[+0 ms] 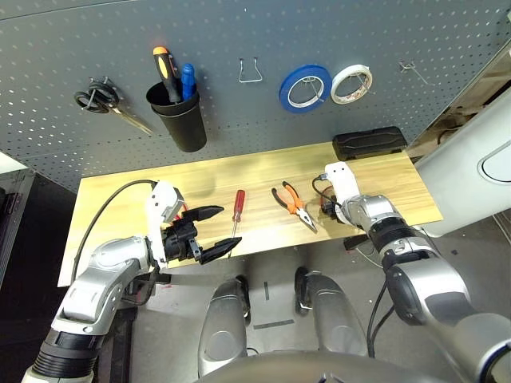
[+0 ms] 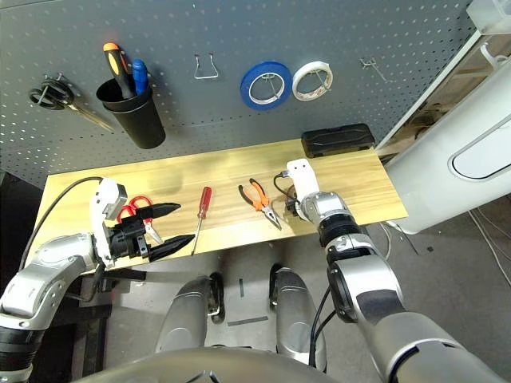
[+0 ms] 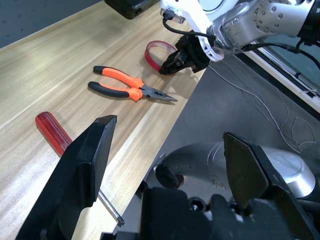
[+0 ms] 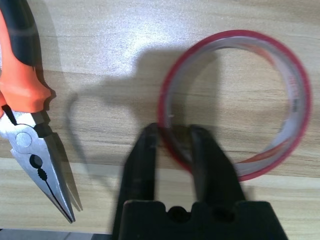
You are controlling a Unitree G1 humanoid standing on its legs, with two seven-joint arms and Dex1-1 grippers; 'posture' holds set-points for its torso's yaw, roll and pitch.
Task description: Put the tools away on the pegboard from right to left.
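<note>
- Landmark for every place below: the black cup point(image 1: 180, 118) hung on the pegboard point(image 1: 263, 32). Left of the cup, a pair of black-handled scissors point(image 1: 102, 100) hangs on the board; these are not one of the four tools.
- Left gripper point(image 1: 211, 233) — below the cup, over the table's point(image 1: 383, 179) near edge, jaws spread wide with nothing between them. The red-handled scissors point(image 2: 137, 207) lie on the wood beside it, below and left of the cup, partly hidden by the arm.
- The slim red-handled screwdriver point(image 1: 237, 210) lies on the table below and slightly right of the cup, untouched.
- The orange-handled pliers point(image 1: 292, 203) lie further right of the cup, jaws pointing toward the near edge, also untouched.
- Right of the cup on the board: a bare wire hook point(image 1: 250, 72), then a blue tape roll point(image 1: 304, 87) and a white one point(image 1: 351, 84), then another bare hook point(image 1: 413, 70) at the far right.
- Right gripper point(image 4: 172, 131) — far right of the cup, down at the table. Its fingers are drawn narrow, one inside and one outside the wall of the thin red tape ring point(image 4: 235, 97), which lies flat on the wood; the grip is about to be made.
- Progress, as I judge it: none of the four tools is on the board yet. The ring, rightmost, is about to be gripped first — lifting and hanging it remains, then pliers, screwdriver and scissors.
</note>
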